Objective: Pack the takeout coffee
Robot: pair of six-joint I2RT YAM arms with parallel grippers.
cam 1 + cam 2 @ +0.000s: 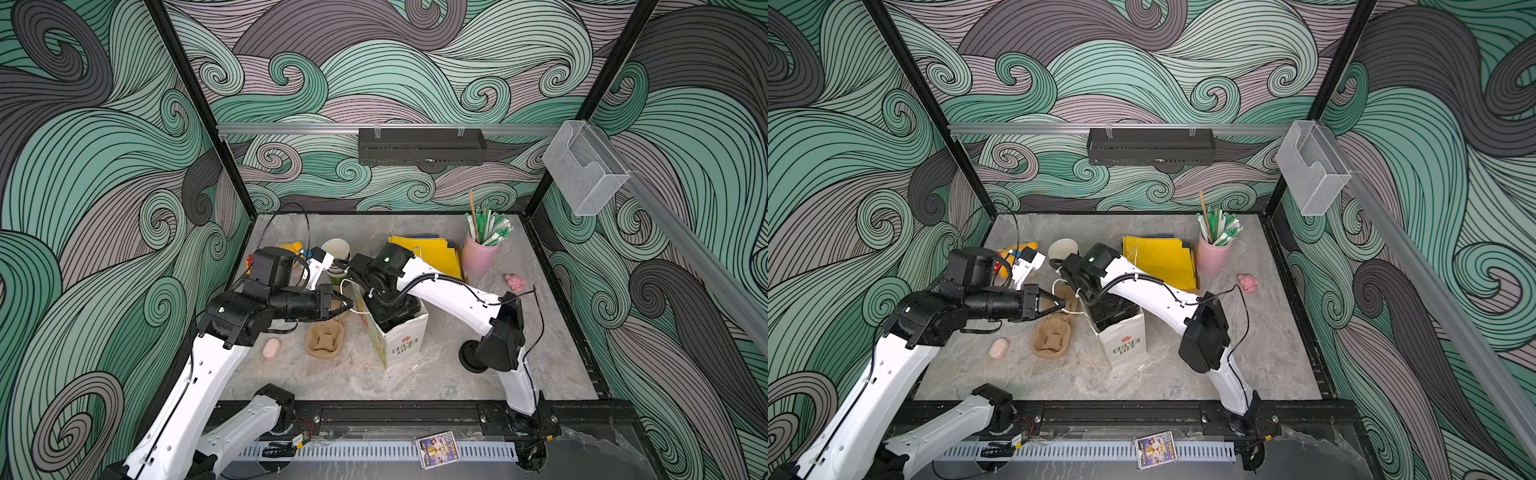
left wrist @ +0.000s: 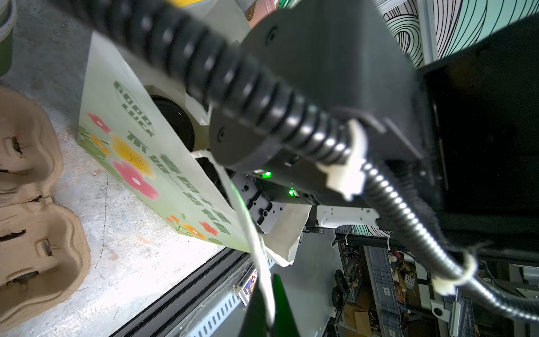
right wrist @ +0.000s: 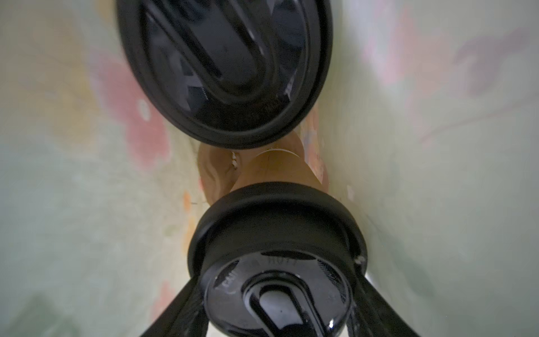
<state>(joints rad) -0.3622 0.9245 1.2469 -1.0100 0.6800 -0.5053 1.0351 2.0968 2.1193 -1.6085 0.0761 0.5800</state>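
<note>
**Top views.** I count two arms over one grey surface point(image 1: 415, 386).
- One paper bag point(image 1: 401, 343), upright, mid-surface.
- One left gripper point(image 1: 348, 306), pressed together at the bag's top left edge.
- One right gripper point(image 1: 392, 312), down inside the bag's open mouth, with its tips hidden.
- One brown cup tray point(image 1: 326, 340), just beside the bag on its left.
- At the back there is one stack of lidless cups point(image 1: 337, 253), one pile of yellow bags point(image 1: 432, 255) and one pink pot of straws point(image 1: 478, 255).
- The bag hides the lidded cups from here.

**Left wrist.**
- One white handle point(image 2: 248, 224) runs from the bag's rim into the left gripper, which is pinching it.
- One black lid point(image 2: 175, 122) shows in the bag's mouth. I cannot tell which cup it belongs to.
- Two wells of the cup tray are in view.

**Right wrist.** Two lidded cups sit inside the bag, between its flowered walls.
- The nearer cup point(image 3: 277, 233) has a tan body and a black lid. The right gripper is clamped on it, with one finger point(image 3: 178, 306) at each side of the lid.
- The farther cup point(image 3: 224, 67) shows only its black lid and lies clear of the gripper.
- I cannot tell whether the two cups touch.
</note>
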